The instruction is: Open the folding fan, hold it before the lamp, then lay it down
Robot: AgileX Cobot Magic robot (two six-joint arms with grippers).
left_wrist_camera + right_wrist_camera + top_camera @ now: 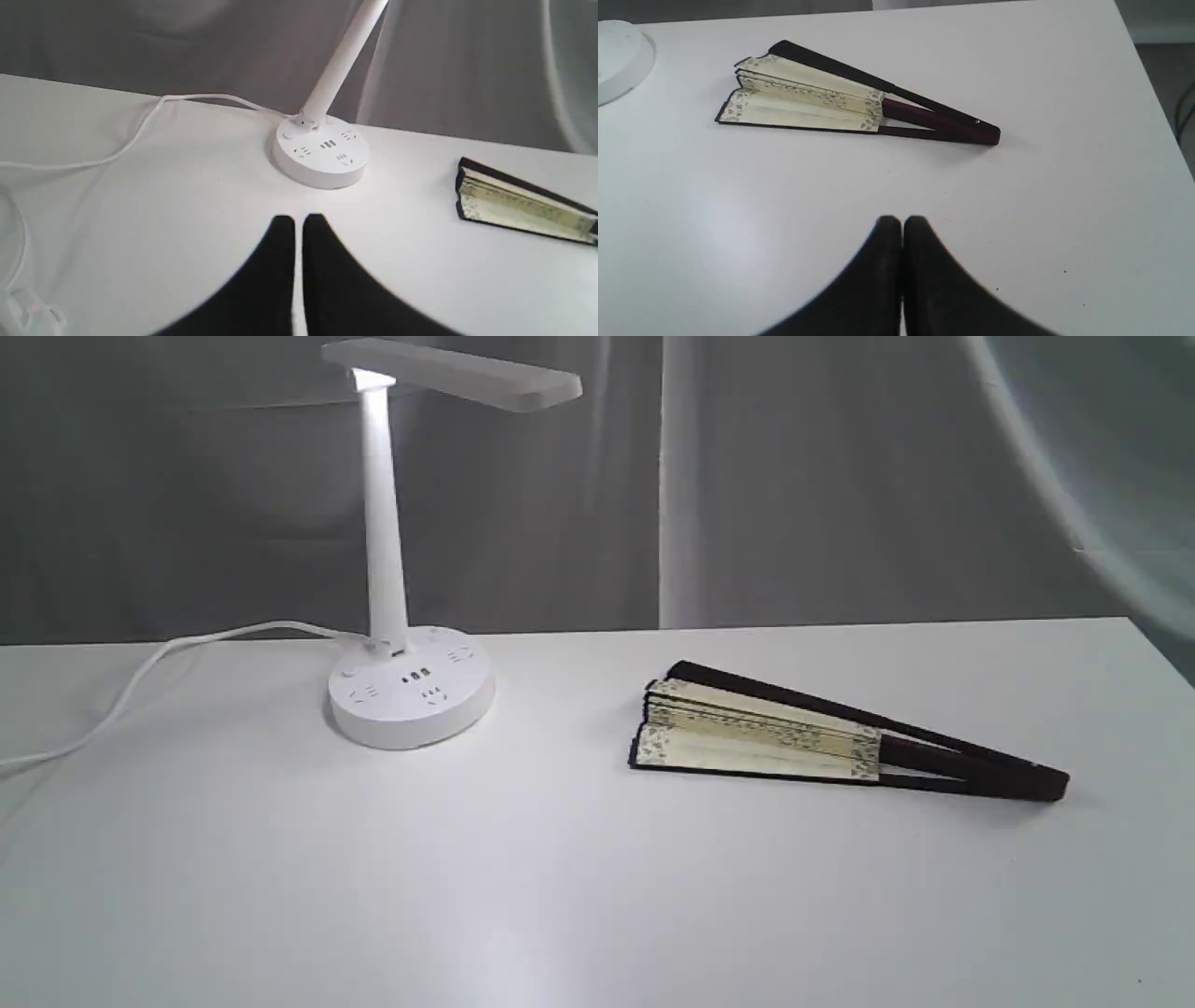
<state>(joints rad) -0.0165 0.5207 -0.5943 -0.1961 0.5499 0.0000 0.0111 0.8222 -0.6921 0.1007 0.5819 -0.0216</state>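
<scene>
The folding fan lies nearly folded on the white table, right of centre, cream pleats toward the lamp and dark ribs and pivot toward the right edge. It also shows in the left wrist view and the right wrist view. The white lamp stands at the back left with its bar head lit. My left gripper hovers shut in front of the lamp base, holding nothing. My right gripper is shut and empty, short of the fan's ribs. Neither gripper appears in the exterior view.
The lamp's white cord trails left across the table. The table's right edge runs close to the fan's pivot end. A grey curtain hangs behind the table.
</scene>
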